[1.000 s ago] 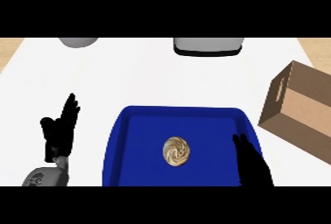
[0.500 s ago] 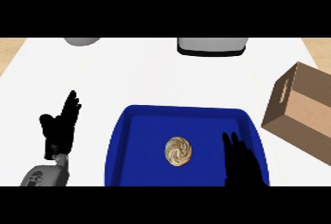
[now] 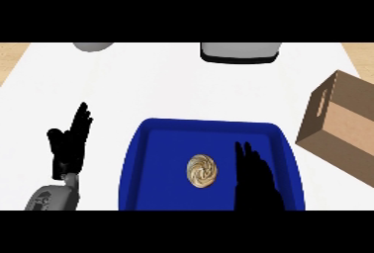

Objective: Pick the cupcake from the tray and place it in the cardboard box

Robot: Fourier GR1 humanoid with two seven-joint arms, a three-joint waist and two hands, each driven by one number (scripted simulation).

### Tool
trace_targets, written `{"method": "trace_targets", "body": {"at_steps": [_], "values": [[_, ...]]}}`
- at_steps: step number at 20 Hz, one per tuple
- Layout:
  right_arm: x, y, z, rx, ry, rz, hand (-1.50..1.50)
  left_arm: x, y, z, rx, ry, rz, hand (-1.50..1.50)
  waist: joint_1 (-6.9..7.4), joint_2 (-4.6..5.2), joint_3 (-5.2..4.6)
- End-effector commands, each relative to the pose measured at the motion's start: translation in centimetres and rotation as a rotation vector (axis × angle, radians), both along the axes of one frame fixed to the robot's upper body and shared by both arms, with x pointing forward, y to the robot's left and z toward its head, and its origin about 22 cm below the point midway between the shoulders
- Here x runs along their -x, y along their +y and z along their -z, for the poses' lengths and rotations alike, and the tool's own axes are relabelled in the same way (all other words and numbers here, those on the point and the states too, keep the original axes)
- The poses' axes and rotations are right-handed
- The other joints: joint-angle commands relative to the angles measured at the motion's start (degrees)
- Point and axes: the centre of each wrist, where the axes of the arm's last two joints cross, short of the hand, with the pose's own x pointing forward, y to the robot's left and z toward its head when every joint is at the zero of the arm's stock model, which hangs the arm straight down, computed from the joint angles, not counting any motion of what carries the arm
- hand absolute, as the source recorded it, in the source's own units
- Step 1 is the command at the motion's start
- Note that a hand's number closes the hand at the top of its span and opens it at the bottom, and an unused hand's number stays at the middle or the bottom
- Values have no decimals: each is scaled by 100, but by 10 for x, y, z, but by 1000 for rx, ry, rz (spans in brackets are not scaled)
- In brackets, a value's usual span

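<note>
A cupcake [image 3: 202, 171] with swirled tan frosting sits in the middle of a blue tray [image 3: 161, 148]. My right hand [image 3: 256, 180] hovers over the tray just right of the cupcake, fingers straight and pointing away from me, not touching it. The cardboard box [image 3: 343, 128] stands at the right edge of the counter, right of the tray. My left hand [image 3: 70, 143] rests open on the left, fingers up, well clear of the tray.
A grey appliance with a dark base [image 3: 240, 51] sits at the back centre. A grey round object [image 3: 93, 46] shows at the back left. White counter [image 3: 168, 89] lies between the tray and these.
My right hand has moved left and forward over the tray, closing in on the cupcake. The left hand, cupcake and box have stayed put.
</note>
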Motion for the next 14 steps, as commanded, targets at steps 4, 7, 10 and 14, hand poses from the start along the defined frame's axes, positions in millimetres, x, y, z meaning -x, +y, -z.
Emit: {"method": "trace_targets", "body": {"at_steps": [4,7,10,14], "values": [[-18,24,13,65,160,167,-150,-3,-3,2,3,14,-6,0,-8,1,-3],[-23,21,14,57,179,177,-150,-3,-2,-8,7,11,2,0,5,-29,4],[-38,22,17,65,165,198,-150,0,-10,-1,-9,8,23,0,10,-25,2],[-48,23,23,52,190,212,-150,-4,2,-5,12,-9,7,0,5,-21,2]]}}
